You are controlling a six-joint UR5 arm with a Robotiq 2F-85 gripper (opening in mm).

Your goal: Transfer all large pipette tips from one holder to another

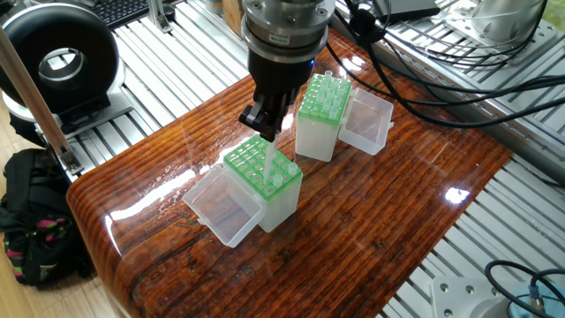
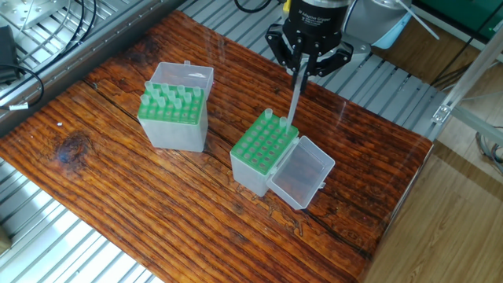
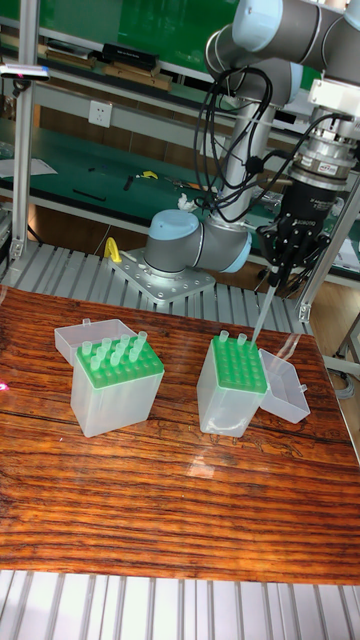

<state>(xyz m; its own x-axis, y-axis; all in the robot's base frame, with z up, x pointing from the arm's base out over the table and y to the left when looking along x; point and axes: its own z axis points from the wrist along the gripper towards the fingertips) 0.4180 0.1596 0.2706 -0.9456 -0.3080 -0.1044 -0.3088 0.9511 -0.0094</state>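
Observation:
My gripper (image 2: 303, 64) is shut on one large pipette tip (image 2: 293, 98), a thin translucent cone hanging point down. Its point sits just above the far corner of the near green-topped holder (image 2: 263, 145), beside two tips (image 2: 268, 116) standing in that rack. In the tall fixed view, the gripper (image 3: 273, 276) holds the tip (image 3: 261, 315) tilted over that holder (image 3: 236, 368). The other holder (image 2: 174, 106) carries several large pipette tips upright. In one fixed view the gripper (image 1: 264, 122) hangs over the front holder (image 1: 258, 168), with the fuller holder (image 1: 321, 97) behind it.
Each holder has a clear hinged lid lying open beside it (image 2: 300, 177) (image 2: 182, 75). Black cables (image 1: 424, 84) run across the table's far side. A black ring-shaped device (image 1: 57, 62) stands beyond the wooden table's edge on the slatted metal base.

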